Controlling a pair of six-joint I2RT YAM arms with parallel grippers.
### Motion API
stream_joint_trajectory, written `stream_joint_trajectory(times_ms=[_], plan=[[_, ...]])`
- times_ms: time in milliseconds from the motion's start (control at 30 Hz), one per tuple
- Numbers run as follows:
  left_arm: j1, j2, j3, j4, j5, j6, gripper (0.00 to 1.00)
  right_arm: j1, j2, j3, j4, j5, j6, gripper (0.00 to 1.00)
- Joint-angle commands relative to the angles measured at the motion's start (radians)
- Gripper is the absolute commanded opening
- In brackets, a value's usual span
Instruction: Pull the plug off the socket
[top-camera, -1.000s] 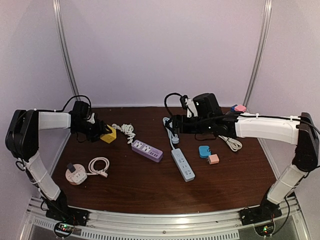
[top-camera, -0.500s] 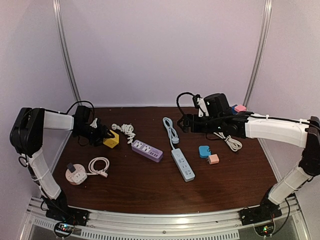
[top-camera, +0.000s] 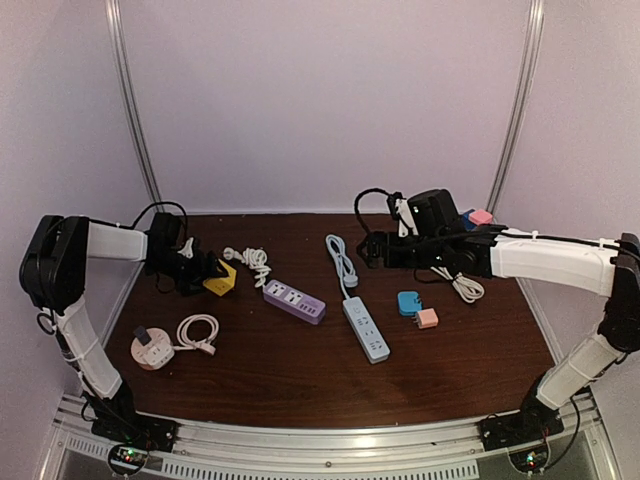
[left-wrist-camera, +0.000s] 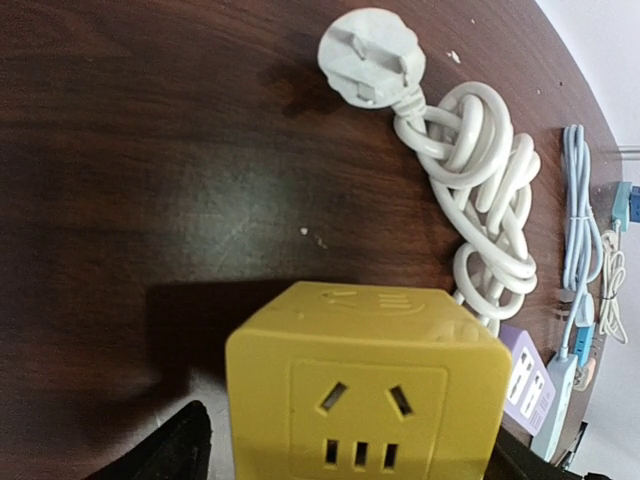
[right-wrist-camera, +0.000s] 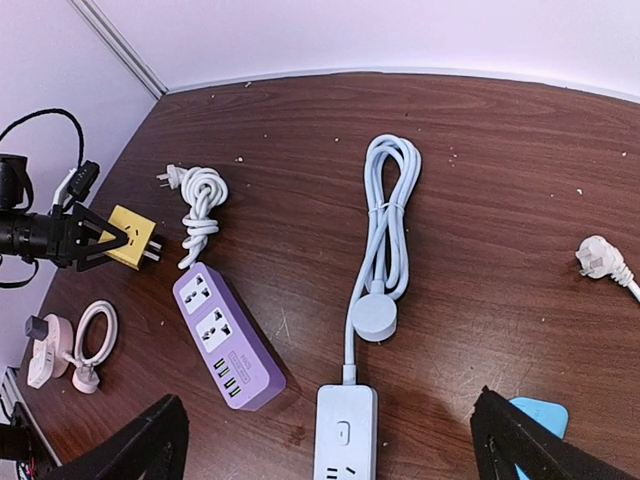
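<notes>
A dark wooden desk (top-camera: 300, 380) seen from above, with two robot arms reaching in from its near edge.

At the far left, the left claw (top-camera: 198, 276) is opening around a yellow cube socket (left-wrist-camera: 365, 390), one dark finger on each side of it. In the left wrist view the cube casts a shadow on the wood below and shows an empty outlet face to the camera.

A white plug (left-wrist-camera: 372, 52) lies free on the desk near the cube, apart from it, with its metal prongs bare. Its knotted white cord (left-wrist-camera: 480, 190) runs back to a purple power strip (top-camera: 294, 301) lying just to the right.

The right claw (top-camera: 372, 250) hovers above the far middle of the desk, fingers spread wide with nothing between them. Below it lies a white power strip (top-camera: 366, 329) with a bundled pale blue cord (right-wrist-camera: 388, 220).

Near the front left sits a round pink socket (top-camera: 150, 352) with a dark plug (top-camera: 141, 333) in its top. A blue adapter (top-camera: 408, 302) and a pink adapter (top-camera: 428, 318) lie side by side right of the white strip.
</notes>
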Motion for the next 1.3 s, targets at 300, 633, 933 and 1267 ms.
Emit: stream_joint_trajectory(times_ms=[300,633,933,1267], plan=[[0.009,-0.073,-0.006,-0.08,-0.165,0.058,0.95,-0.029,-0.003,0.0,-0.042,0.101,0.07,1.0],[0.01,-0.102,0.018,-0.117,-0.212,0.082,0.96,-0.085,0.033,-0.025,-0.015,0.088,0.137,1.0],[0.002,-0.15,0.073,-0.164,-0.219,0.104,0.96,-0.106,0.075,0.018,-0.059,0.152,0.15,1.0],[-0.107,-0.237,0.083,-0.19,-0.183,0.131,0.96,-0.234,0.124,0.102,-0.175,0.212,0.172,1.0]])
